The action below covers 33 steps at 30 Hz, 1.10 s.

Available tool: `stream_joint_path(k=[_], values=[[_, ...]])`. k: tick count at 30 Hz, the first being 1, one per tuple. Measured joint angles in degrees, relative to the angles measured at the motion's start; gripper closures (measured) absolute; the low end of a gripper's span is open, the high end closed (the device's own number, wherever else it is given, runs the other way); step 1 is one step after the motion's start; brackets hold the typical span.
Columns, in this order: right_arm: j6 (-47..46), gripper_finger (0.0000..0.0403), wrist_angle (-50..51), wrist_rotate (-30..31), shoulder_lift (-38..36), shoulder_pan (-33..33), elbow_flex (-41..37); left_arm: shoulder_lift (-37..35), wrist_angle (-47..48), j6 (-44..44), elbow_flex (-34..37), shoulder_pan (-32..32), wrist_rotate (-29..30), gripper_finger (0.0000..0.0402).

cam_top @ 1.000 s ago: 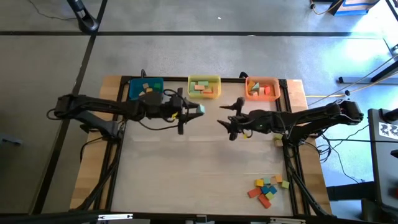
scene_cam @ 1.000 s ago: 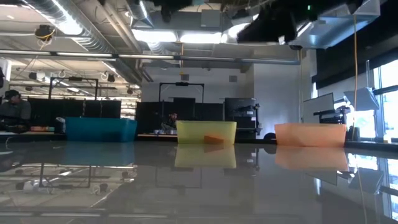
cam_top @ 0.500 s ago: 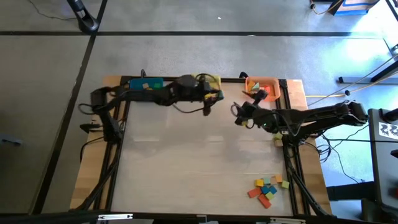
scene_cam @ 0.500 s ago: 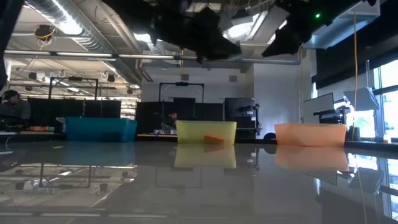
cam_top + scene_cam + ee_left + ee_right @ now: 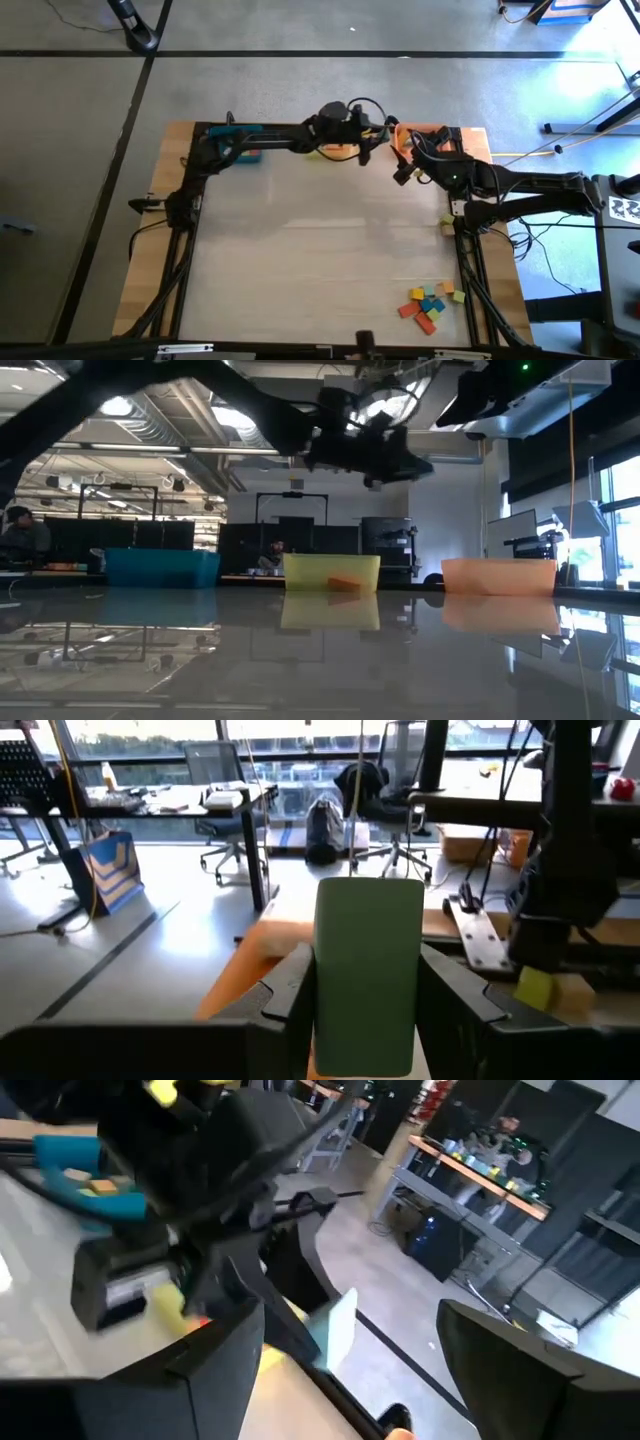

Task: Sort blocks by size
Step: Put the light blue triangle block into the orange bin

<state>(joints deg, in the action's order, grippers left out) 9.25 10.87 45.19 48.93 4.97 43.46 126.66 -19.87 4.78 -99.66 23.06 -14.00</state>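
Observation:
My left gripper (image 5: 383, 138) is stretched out along the table's far edge, between the yellow bin (image 5: 330, 572) and the orange bin (image 5: 432, 136). It is shut on a green block (image 5: 368, 960), high above the table. My right gripper (image 5: 402, 172) hangs open just in front of the orange bin, close to the left gripper, with nothing between its fingers (image 5: 205, 1355). A heap of several loose blocks (image 5: 430, 303) lies flat on the table at the near right corner. The blue bin (image 5: 160, 568) stands at the far left and is partly hidden by the left arm in the high view. My left gripper pinches the green block by its two opposite side faces (image 5: 325, 1005) between its two fingers. The fingers lie almost level and point toward the table's right. The block stands upright between them, juts out past their tips, and is lifted clear of the table.
Three bins line the far edge and hold some blocks. A yellow block (image 5: 447, 228) and a wood-coloured block lie by the right arm's base. The wide middle of the table (image 5: 320, 250) is bare. A person sits far off in the room (image 5: 20, 535).
My left gripper has swept from over the table's middle toward the far edge and the right, past the yellow bin toward the orange bin, sinking a little and keeping the green block. My right gripper has drawn back toward the right and far edge, rising slightly and rolling.

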Motion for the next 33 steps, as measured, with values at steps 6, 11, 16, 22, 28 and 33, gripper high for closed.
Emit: stream_joint_path(k=[6,11,16,22,28,33], values=[[0.0,0.0107,0.7,-0.2,0.0,1.2,0.0,8.8,0.1,-0.2,-11.9,0.0,0.0,0.0283],[0.0,0.0107,1.1,0.8,0.0,1.1,0.0,17.0,-0.1,-4.4,-21.9,0.0,0.0,0.0283],[0.0,0.0107,0.2,2.0,-0.5,1.1,0.0,24.7,-0.3,-5.8,-31.3,0.0,1.1,0.0283],[0.0,0.0107,-0.3,2.2,-1.3,1.1,0.0,30.0,-4.6,-7.0,-34.6,0.0,5.6,0.0283],[-0.2,0.0107,1.2,0.6,-1.1,1.1,0.0,30.7,-6.8,-7.3,-35.3,-0.1,7.8,0.0283],[-1.4,0.0107,2.8,0.3,-1.1,1.1,0.0,30.6,-4.6,-5.9,-35.3,-0.5,5.8,0.0283]])
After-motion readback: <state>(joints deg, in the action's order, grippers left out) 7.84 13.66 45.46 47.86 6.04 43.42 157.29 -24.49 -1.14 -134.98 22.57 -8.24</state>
